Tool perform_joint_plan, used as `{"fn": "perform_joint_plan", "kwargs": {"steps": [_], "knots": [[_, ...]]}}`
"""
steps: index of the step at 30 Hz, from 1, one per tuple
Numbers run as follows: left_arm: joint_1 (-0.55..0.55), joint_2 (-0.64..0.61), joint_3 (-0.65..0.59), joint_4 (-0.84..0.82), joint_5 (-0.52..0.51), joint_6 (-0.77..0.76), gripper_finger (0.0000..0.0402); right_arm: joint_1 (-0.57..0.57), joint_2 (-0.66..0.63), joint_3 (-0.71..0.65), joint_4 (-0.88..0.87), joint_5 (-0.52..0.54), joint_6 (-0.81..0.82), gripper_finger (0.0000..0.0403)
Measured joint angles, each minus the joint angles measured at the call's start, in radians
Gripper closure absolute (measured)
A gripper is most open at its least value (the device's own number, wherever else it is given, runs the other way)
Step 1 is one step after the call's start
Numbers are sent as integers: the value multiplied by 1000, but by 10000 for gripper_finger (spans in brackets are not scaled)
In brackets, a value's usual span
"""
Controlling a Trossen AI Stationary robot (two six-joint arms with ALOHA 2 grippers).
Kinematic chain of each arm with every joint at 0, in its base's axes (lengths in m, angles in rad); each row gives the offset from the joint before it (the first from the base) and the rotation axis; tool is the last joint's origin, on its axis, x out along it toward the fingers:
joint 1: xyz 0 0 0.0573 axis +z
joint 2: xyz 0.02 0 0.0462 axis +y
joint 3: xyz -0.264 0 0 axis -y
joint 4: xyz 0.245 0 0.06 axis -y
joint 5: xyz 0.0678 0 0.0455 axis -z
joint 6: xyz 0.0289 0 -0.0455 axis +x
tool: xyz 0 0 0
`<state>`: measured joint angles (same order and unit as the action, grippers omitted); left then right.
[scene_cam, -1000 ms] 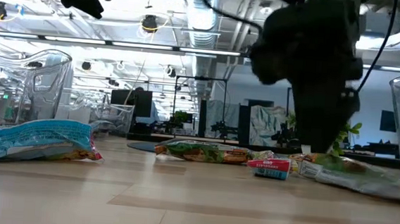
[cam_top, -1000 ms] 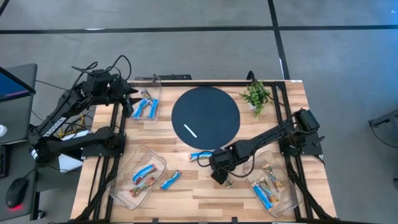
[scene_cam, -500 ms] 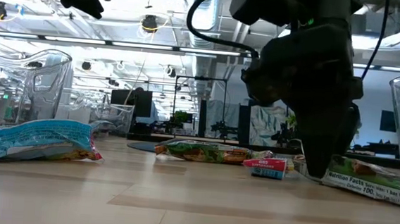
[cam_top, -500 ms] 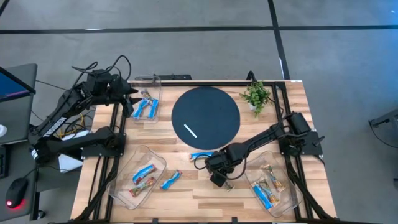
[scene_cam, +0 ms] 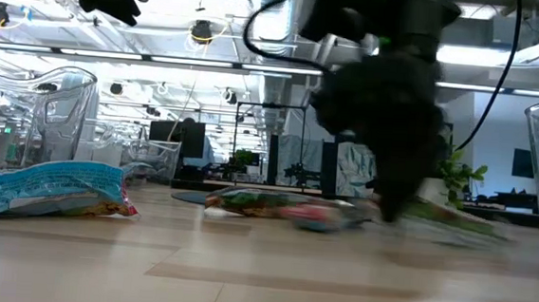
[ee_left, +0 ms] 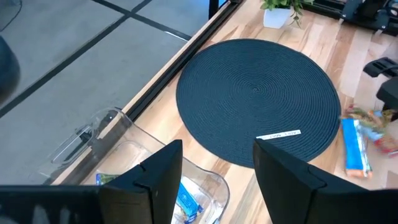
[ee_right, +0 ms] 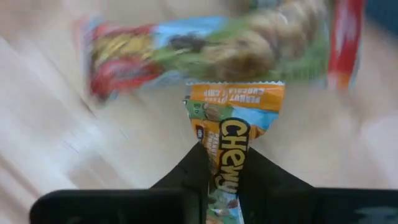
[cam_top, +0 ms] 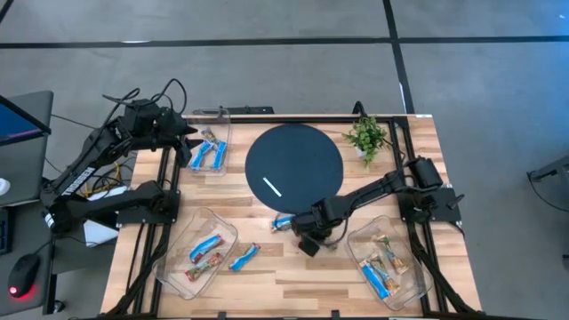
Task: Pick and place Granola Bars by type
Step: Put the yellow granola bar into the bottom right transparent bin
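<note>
My right gripper [cam_top: 308, 242] is low over the table's near middle, shut on a green and orange granola bar [ee_right: 231, 134]. Just beyond it a red, green and yellow bar [ee_right: 211, 53] lies flat on the wood, and a blue bar [cam_top: 284, 222] lies by the mat's near edge. Another blue bar [cam_top: 244, 256] lies beside the near-left tray. My left gripper [ee_left: 214, 180] hangs open above the far-left tray [cam_top: 210, 147], touching nothing. My right gripper pinches the green and orange bar by its two long sides [ee_right: 227, 163] between the two fingers. The bar lies along the fingers, and its crimped free end [ee_right: 235, 93] sticks out past the fingertips. Whether it is clear of the table I cannot tell.
A round black mat [cam_top: 294, 166] with a thin white stick [cam_top: 272, 187] fills the middle. Clear trays holding bars stand near left [cam_top: 200, 253] and near right [cam_top: 387, 262]. A small potted plant [cam_top: 366, 135] stands at the far right.
My right gripper came down beside the green bar lying on the table, moved a little toward the far edge and the mat, then closed on the bar. The bar has left the spot where it lay.
</note>
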<state>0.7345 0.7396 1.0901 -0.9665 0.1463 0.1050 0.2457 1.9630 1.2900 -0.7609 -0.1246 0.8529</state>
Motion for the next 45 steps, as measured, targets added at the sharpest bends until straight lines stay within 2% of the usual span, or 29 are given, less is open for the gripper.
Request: {"fn": "perform_joint_plan", "kwargs": {"steps": [8, 15, 21, 26, 35, 45], "knots": [[0, 0, 0, 47, 2, -58, 212, -48, -100, 82, -30, -19, -96, 356], [-2, 0, 0, 68, 2, -97, 212, -72, -283, 111, -100, -28, -120, 363], [-1, 0, 0, 69, 0, -119, 212, -25, -475, 112, -246, -33, -58, 360], [-1, 0, 0, 76, -10, -124, 212, 64, -580, 112, -430, -2, 37, 363], [-1, 7, 0, 133, -21, -150, 212, 261, -609, 95, -559, 108, 153, 358], [-2, 69, 0, 134, -23, -170, 212, 387, -581, -31, -546, 74, 297, 362]]}}
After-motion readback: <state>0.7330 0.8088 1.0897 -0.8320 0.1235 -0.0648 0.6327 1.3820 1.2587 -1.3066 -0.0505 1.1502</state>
